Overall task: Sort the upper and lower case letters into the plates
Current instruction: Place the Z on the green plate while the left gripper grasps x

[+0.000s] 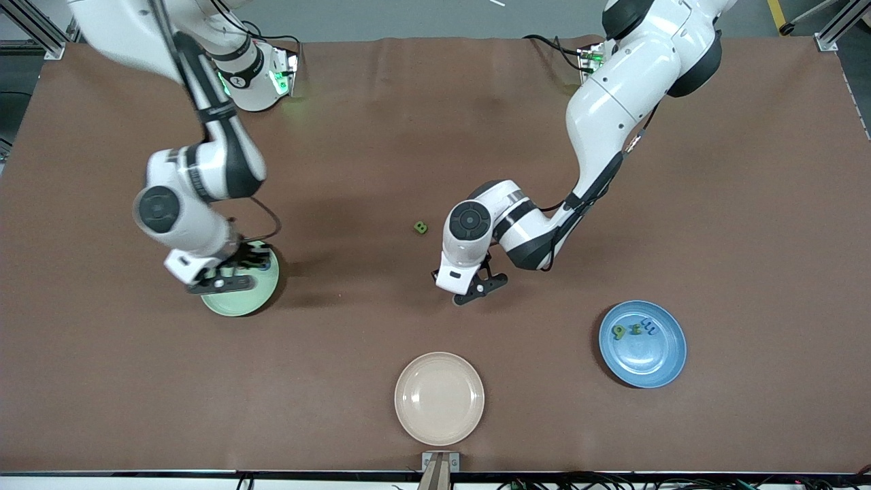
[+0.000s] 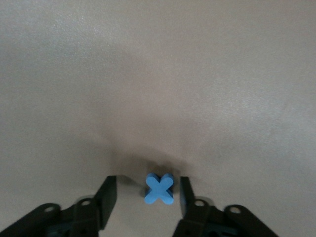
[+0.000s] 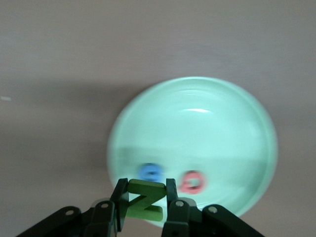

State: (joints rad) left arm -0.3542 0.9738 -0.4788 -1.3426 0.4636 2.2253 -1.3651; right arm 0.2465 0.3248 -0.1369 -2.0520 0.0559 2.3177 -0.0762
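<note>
A small blue x (image 2: 159,189) lies on the brown table between the fingers of my left gripper (image 2: 147,183), which is open: one finger stands close beside the x, the other farther off. In the front view that left gripper (image 1: 473,289) sits low at mid-table. My right gripper (image 3: 145,185) is shut on a green N (image 3: 145,201) over the rim of the mint green plate (image 3: 207,128). A blue letter (image 3: 150,172) and a pink letter (image 3: 191,181) lie in that plate. The blue plate (image 1: 643,367) holds three small letters (image 1: 636,329). A green B (image 1: 420,227) lies on the table.
A cream-beige plate (image 1: 439,398) with nothing in it stands nearest the front camera, between the other two plates. The mint green plate (image 1: 238,306) is toward the right arm's end, the blue one toward the left arm's end.
</note>
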